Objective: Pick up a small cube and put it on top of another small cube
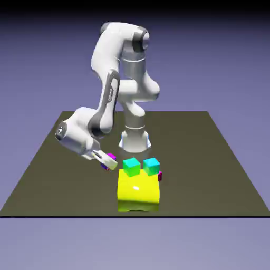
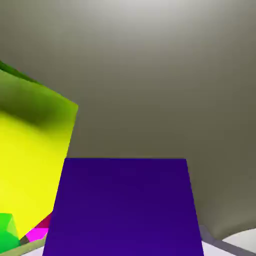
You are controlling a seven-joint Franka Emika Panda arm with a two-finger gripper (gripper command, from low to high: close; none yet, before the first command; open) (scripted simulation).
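Now gripper clamped on small cube, left of centre in the exterior view, beside yellow cube. Filling the hand view's lower middle: same purple cube. Green cube and cyan cube atop the yellow.

Both feeds are rendered and clean, I see no noise or motion blur. Exterior view is evenly lit from above; the table reads dark olive, the backdrop fades darker toward the top. The yellow cube carries a small white glare spot on top. Hand view is softer: the small cube fills the bottom, shaded dark violet, edges slightly fuzzy.
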